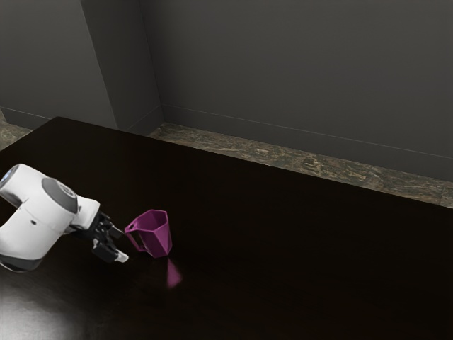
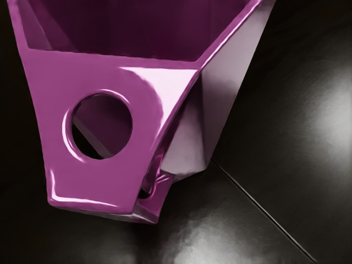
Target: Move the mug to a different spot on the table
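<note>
Exterior view, purple mug upright on dark table, gripper spread just beside its handle

One mug, one gripper, one table.

I see the mug close up, its flat handle pierced by a round hole, on the dark glossy table.

The mug stands on the table, well in from its far edge (toward the exterior view's left), its handle facing the gripper just beside it.
</note>
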